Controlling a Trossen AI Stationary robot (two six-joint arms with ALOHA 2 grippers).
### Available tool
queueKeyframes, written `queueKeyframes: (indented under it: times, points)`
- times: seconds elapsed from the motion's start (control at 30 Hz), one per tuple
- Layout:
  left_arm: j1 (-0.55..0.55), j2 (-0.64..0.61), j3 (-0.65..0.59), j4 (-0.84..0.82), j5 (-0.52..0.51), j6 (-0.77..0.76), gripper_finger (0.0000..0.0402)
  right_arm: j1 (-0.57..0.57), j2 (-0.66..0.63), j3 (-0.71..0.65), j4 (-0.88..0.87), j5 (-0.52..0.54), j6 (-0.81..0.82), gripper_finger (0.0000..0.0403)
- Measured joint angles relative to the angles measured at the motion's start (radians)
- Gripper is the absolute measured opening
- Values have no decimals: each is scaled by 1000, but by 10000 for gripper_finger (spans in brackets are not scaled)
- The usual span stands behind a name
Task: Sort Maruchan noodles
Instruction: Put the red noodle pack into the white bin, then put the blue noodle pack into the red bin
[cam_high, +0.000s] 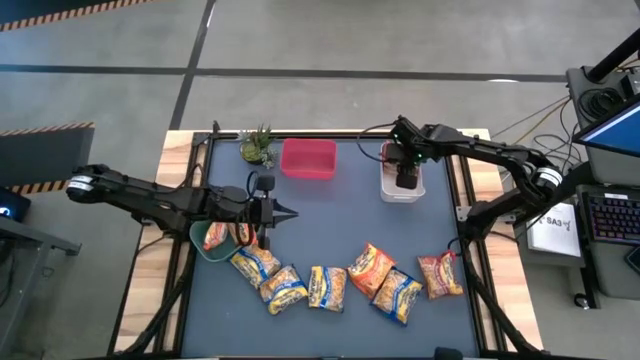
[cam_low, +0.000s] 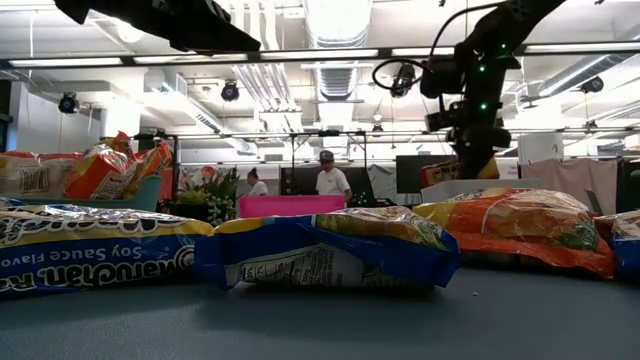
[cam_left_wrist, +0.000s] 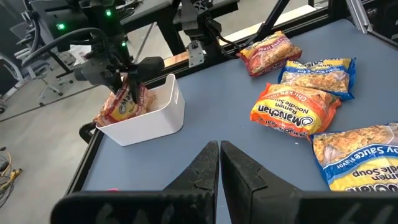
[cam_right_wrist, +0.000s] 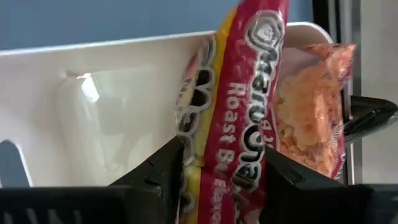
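Your right hand (cam_right_wrist: 221, 171) holds a red packet (cam_right_wrist: 245, 106) down in the white bin (cam_left_wrist: 146, 115) by the counter's far edge — next, let go and lift out.

The noodle packets (cam_high: 330, 287) along the near edge of the surface (cam_high: 330, 215) are crinkly plastic film, glossy, with creases that catch the light. The red packet (cam_right_wrist: 245, 112) standing in the white bin (cam_left_wrist: 146, 118) has the same shiny, wrinkled wrapper. The bin itself looks like smooth moulded plastic with a soft sheen on its walls. The pink bin (cam_high: 308, 159) and the green bowl (cam_high: 205, 248) also look like smooth plastic. The surface wears a matt blue-grey covering, even and without shine; bare pale wood shows along its left and right edges. The right hand (cam_right_wrist: 221, 180) and left hand (cam_left_wrist: 219, 177) have dark matt fingers.
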Motion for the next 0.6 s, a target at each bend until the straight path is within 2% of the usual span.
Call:
queueKeyframes:
  times: [0.13,0.27,0.6]
  points:
    - [0,0,0,0,0,0,0,0,-3,0,2,7,-2,167]
    - [0,0,0,0,0,0,0,0,-5,8,-2,81,-12,188]
    - [0,0,0,0,0,0,0,0,-5,152,-62,93,-30,191]
